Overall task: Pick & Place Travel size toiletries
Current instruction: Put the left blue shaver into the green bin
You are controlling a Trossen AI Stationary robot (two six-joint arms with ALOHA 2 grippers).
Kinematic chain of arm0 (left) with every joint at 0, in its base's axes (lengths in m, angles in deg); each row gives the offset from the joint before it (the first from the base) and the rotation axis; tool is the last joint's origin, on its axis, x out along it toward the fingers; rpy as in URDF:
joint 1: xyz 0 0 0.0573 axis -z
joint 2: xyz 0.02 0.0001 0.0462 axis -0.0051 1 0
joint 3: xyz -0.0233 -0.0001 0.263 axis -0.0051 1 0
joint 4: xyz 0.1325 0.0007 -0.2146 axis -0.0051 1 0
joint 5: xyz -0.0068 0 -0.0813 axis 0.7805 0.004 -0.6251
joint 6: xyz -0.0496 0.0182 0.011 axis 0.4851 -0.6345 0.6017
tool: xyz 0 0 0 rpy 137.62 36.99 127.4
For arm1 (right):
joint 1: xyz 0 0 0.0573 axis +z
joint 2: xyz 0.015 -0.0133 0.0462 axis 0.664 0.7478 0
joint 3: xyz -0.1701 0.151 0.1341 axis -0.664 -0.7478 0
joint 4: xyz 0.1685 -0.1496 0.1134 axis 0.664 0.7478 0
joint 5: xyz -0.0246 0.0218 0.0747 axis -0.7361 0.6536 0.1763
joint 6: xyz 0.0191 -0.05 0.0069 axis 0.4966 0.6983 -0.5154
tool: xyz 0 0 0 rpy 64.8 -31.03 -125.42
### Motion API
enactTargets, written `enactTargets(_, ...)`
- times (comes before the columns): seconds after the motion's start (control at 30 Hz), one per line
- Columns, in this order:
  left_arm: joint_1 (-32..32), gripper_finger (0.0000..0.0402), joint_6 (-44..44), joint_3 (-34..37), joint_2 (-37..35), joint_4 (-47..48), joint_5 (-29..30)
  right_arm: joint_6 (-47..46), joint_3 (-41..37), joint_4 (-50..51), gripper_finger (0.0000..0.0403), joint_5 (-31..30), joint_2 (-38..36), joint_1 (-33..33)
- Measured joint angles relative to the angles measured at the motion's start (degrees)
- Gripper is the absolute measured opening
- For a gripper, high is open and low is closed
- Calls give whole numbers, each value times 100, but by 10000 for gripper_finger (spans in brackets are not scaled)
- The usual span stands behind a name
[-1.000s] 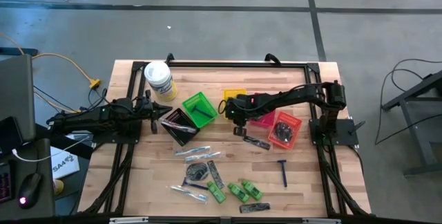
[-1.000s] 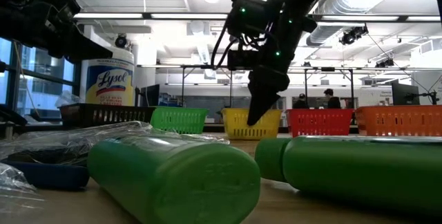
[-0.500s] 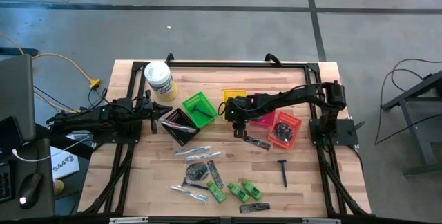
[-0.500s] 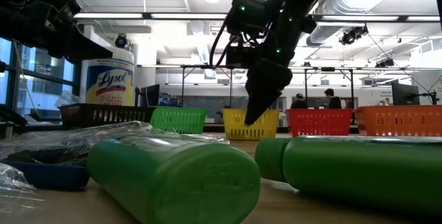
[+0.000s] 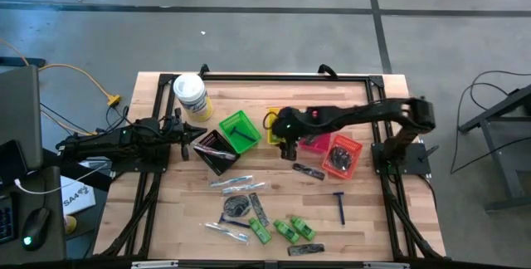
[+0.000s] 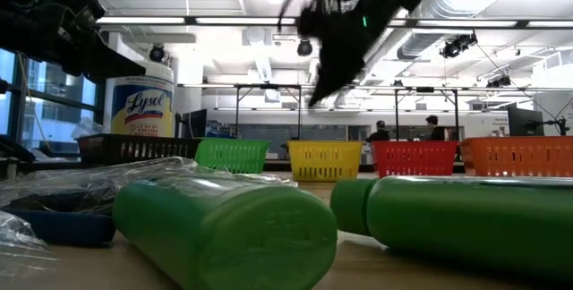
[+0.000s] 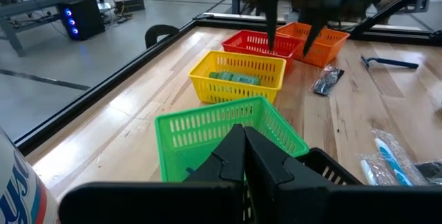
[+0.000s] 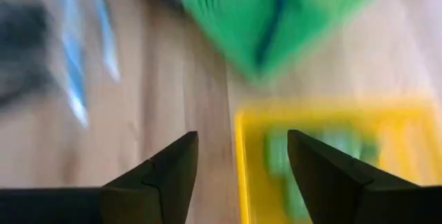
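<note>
My right gripper (image 5: 289,143) (image 8: 242,138) hangs open above the near edge of the yellow basket (image 5: 280,116) (image 8: 324,148), touching nothing. Two green mini bottles lie in that basket. More toiletries lie on the near half of the table: green mini bottles (image 5: 285,231) (image 6: 224,227), a blue-handled razor (image 5: 339,206), dark combs (image 5: 309,170), clear-wrapped sticks (image 5: 236,182) and dark packets (image 5: 236,207). My left gripper (image 5: 199,132) (image 7: 243,137) waits shut at the table's left, by the black basket (image 5: 217,151).
Green (image 5: 241,130), red (image 5: 315,140) and orange (image 5: 343,154) baskets stand in a row with the yellow one. A white wipes tub (image 5: 190,95) stands at the far left. A black frame (image 5: 282,76) runs along the table's far edge.
My right gripper has opened and risen out of the yellow basket, tipping its fingers less steeply downward. It now hangs well above the basket's rim.
</note>
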Motion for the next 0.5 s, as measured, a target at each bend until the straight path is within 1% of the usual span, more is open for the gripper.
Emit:
enactTargets(0.1, 1, 0, 2, 0, 0, 13, 0, 207, -221, -761, 201, 320, -615, 91)
enactTargets(0.2, 1, 0, 2, 0, 1, 83, -13, 352, -705, -1855, 180, 569, -1328, 172)
enactTargets(0.27, 0, 0, 2, 0, 0, 138, -13, 320, -1140, -2302, 163, 677, -1847, 165)
enactTargets(0.33, 2, 0, 1, 0, 1, 188, -13, 217, -1629, -2757, 145, 637, -2465, 142)
enactTargets(0.5, 0, 0, 1, 0, 2, 256, -6, -113, -3107, -3426, 98, 640, -4187, 143)
